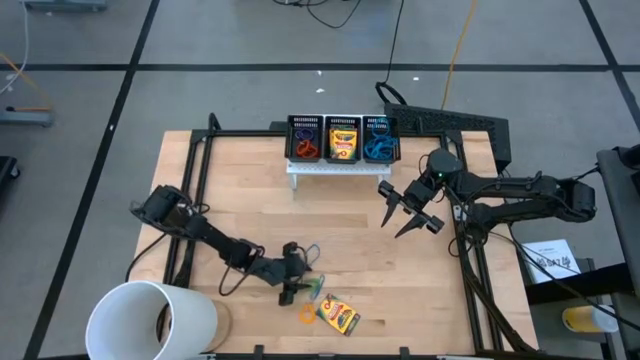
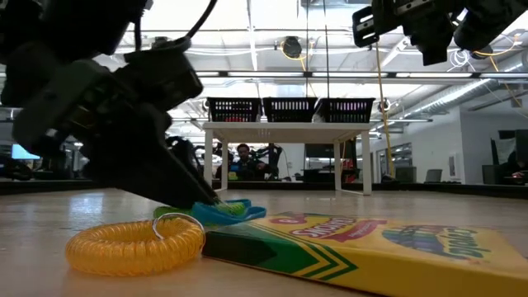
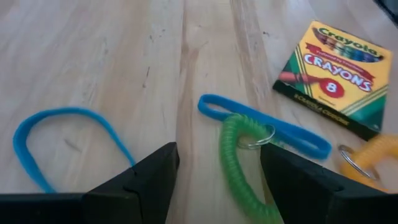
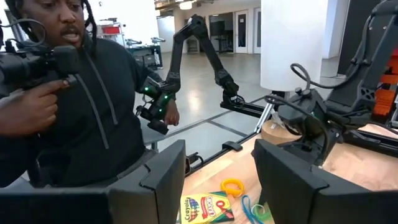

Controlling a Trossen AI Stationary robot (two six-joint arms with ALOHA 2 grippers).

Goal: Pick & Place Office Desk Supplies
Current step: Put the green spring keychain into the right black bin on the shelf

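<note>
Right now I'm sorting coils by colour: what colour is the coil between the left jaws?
Green coil; the left wrist view shows it best.

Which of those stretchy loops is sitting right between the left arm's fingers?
The green coiled loop with the metal ring lies between the left gripper's open fingers. The flat blue band lies outside them, and the orange coil sits beside the crayon box.

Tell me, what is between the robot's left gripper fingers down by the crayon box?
In the left wrist view, a green coiled loop with a metal ring lies between the open left gripper's fingers, across a flat blue band. The yellow-and-green crayon box sits beyond.
</note>
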